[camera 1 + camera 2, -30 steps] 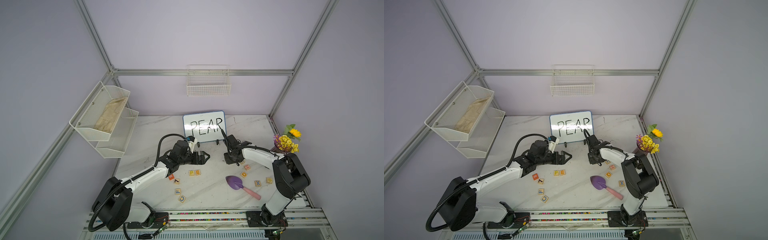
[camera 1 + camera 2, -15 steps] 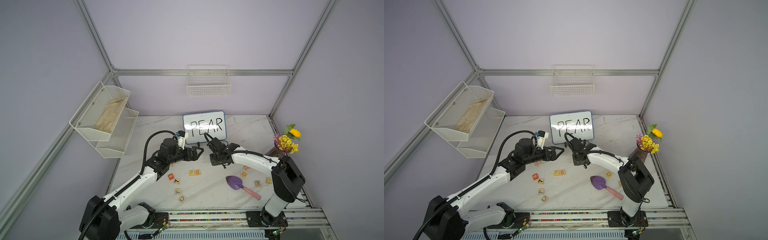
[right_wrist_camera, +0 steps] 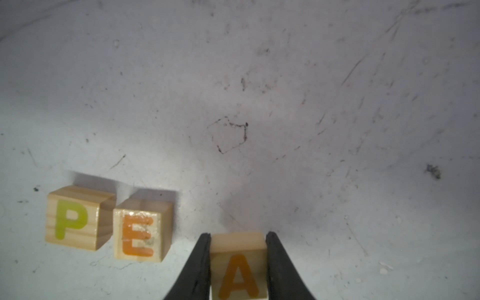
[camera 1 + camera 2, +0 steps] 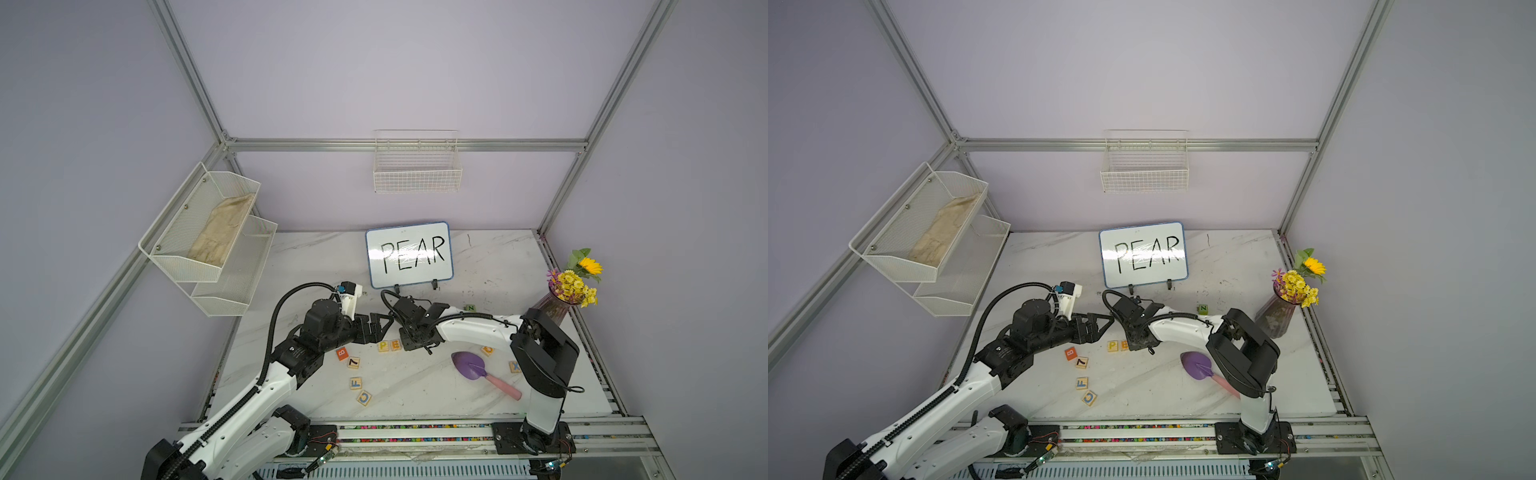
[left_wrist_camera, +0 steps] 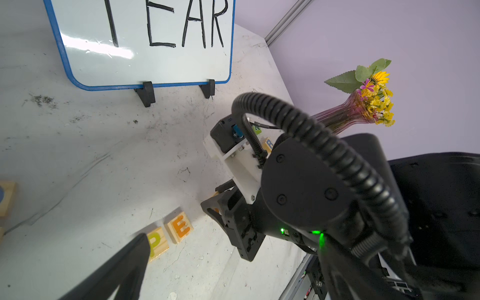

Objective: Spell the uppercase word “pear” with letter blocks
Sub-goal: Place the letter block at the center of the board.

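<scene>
P block (image 3: pixel 75 220), E block (image 3: pixel 141 233): placed, side by side. A block (image 3: pixel 239 270): clamped in right gripper (image 3: pixel 238 235), just beside E, unreleased. R block (image 5: pixel 268 145): unplaced. Left gripper (image 4: pixel 384 324): fully open

Whiteboard (image 4: pixel 409 254) lettered PEAR, flower vase (image 4: pixel 549 308), purple trowel (image 4: pixel 470 365), orange B cube (image 4: pixel 342 353), green N cube (image 4: pixel 470 308)

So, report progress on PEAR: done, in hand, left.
Done: P block and E block sit side by side on the table. In hand: the right gripper has its fingers shut on the A block, just beside E. Remaining: release A, then fetch the R block, near the green N cube.
</scene>
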Robot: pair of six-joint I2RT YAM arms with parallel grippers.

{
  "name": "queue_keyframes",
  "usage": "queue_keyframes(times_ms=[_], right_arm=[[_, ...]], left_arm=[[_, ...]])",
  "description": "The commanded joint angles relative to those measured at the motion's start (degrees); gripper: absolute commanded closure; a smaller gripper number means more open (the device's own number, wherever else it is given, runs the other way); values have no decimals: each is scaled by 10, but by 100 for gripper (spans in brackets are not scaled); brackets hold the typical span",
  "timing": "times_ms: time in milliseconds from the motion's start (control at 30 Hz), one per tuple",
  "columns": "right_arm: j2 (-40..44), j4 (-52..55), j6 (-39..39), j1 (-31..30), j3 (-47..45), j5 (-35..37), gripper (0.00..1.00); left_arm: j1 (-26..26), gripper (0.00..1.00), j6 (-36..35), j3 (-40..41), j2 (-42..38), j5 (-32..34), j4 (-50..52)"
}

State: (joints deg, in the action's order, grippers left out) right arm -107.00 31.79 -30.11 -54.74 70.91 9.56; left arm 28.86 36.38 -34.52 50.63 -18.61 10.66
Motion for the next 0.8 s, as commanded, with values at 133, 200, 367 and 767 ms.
queue_keyframes(times_ms=[133,200,367,767], right_arm=[[-15,-11,-18,-12,14,16,71],[-21,-9,-20,-16,19,22,71],[-30,-9,-24,-17,23,31,71],[-38,-12,-27,-22,29,27,71]], left_arm=[[-6,0,5,40,-50,28,25],[-6,0,5,42,-55,30,28],[-7,0,5,44,-62,32,32],[-7,0,4,46,-64,35,34]])
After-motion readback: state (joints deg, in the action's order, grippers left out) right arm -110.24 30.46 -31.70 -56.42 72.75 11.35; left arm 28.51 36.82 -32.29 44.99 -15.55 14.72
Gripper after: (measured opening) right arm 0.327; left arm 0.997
